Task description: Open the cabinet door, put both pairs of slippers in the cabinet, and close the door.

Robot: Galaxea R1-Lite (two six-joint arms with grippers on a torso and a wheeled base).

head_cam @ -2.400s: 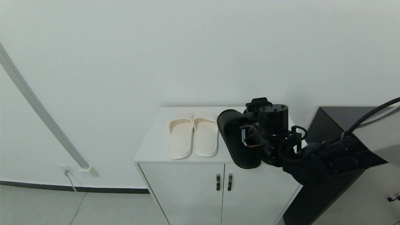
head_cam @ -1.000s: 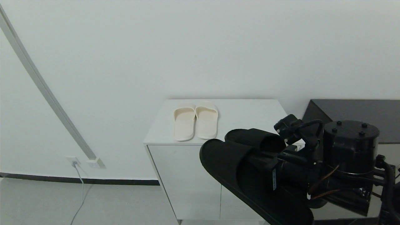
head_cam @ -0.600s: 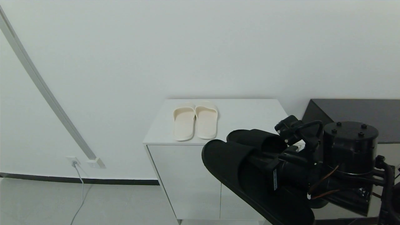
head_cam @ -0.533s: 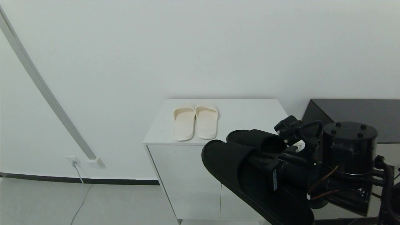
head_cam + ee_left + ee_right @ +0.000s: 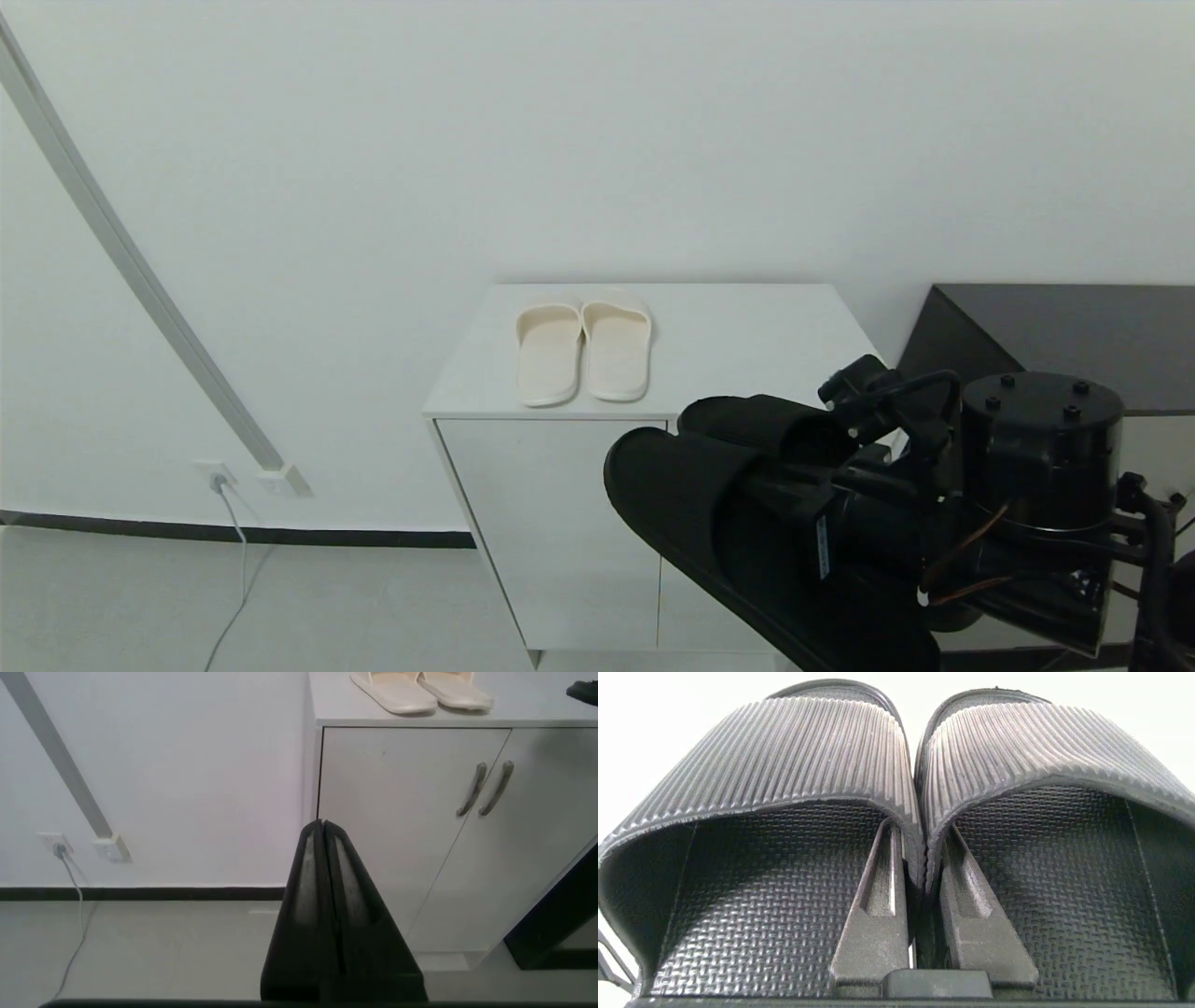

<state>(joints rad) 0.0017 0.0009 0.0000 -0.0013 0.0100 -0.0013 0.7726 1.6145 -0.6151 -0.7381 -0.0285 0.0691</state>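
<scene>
A pair of cream slippers [image 5: 583, 350] lies side by side on top of the white cabinet [image 5: 747, 327]. Both cabinet doors are closed, their two handles [image 5: 484, 788] meeting at the middle. My right gripper [image 5: 922, 896] is shut on the pair of black slippers [image 5: 709, 495], one finger inside each slipper, pinching their inner walls together. It holds them in the air in front of the cabinet's right door, off the top. My left gripper [image 5: 322, 905] is shut on nothing, low and facing the cabinet's left door.
A dark cabinet [image 5: 1055, 336] stands right of the white one. A wall socket with a cable [image 5: 217, 478] and a slanted grey conduit [image 5: 121, 252] are at the left. Bare floor [image 5: 280, 607] lies left of the cabinet.
The right gripper has taken the black slippers off the cabinet top and drawn them back toward me. The head view has backed away and shifted; in the last second the slippers sank slightly.
</scene>
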